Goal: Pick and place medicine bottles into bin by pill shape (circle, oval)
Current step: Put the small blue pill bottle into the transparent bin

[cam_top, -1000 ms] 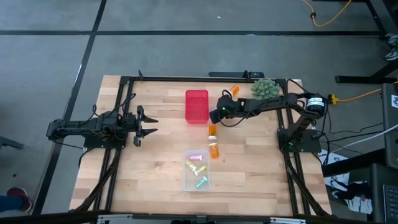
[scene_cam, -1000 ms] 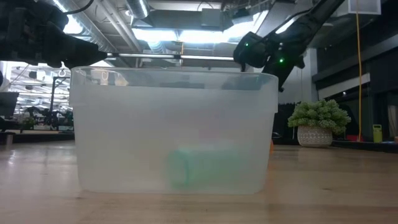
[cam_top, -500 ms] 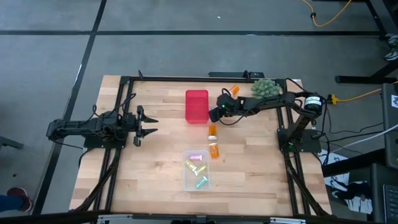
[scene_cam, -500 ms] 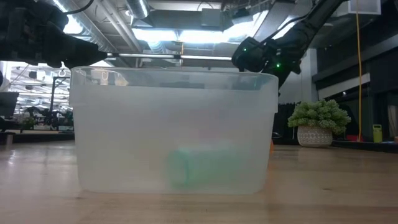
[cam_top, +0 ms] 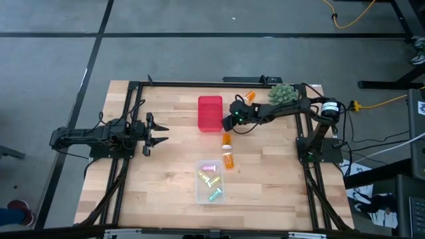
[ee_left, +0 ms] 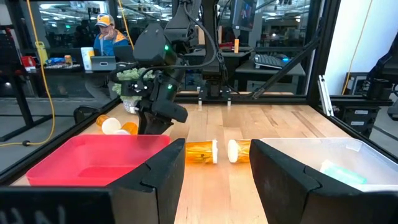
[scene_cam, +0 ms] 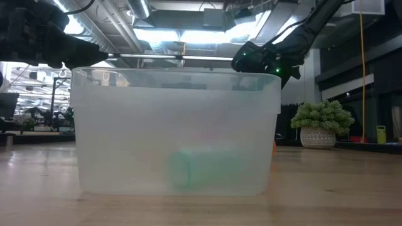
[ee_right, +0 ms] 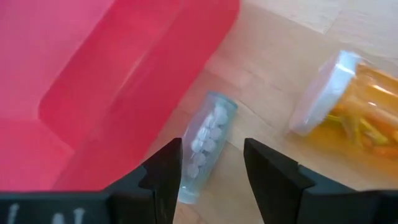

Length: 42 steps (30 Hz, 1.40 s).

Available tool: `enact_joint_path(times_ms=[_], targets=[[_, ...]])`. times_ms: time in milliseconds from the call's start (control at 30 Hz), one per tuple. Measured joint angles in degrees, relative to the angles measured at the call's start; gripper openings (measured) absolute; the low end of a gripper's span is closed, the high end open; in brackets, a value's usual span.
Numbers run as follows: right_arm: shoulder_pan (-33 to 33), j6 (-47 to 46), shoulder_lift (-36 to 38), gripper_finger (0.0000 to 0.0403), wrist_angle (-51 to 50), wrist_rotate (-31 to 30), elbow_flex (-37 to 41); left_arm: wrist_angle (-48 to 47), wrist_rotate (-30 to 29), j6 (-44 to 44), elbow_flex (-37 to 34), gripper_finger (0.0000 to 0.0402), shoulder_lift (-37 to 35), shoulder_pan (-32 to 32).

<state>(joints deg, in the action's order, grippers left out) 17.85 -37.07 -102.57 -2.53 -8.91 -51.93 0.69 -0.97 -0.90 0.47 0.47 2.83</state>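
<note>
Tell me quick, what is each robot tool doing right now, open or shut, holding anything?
Left tool: part open, holding nothing, waiting at the table's left side.
Right tool: open, empty, above a small clear bottle of white pills beside the red bin.

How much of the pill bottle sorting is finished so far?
Partly done. The clear bin already holds several small pastel bottles. The red bin looks empty. The right end effector, open, hovers beside it above a small clear bottle of white pills, not yet gripped. Orange bottles remain on the table. The left end effector waits, part open.
</note>
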Motion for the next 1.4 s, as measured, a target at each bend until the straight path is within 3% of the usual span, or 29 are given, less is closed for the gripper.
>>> enact_joint_path(times_ms=[567, 867, 1400], targets=[[0.0, 1.5, -0.1, 0.0174, -6.0, -2.0, -1.1, 0.0, 0.0, 0.0, 0.0, 0.0173, 0.0, 0.0], [0.0, 10.3, -0.1, 0.0174, -7.9, -1.7, -1.1, 0.0, 0.0, -0.1, 0.0, 0.0173, 0.0, 0.0], [0.0, 12.0, -0.1, 0.0174, -9.7, -2.0, -1.1, 0.0, 0.0, -0.1, 0.0, 0.0173, 0.0, 0.0]])
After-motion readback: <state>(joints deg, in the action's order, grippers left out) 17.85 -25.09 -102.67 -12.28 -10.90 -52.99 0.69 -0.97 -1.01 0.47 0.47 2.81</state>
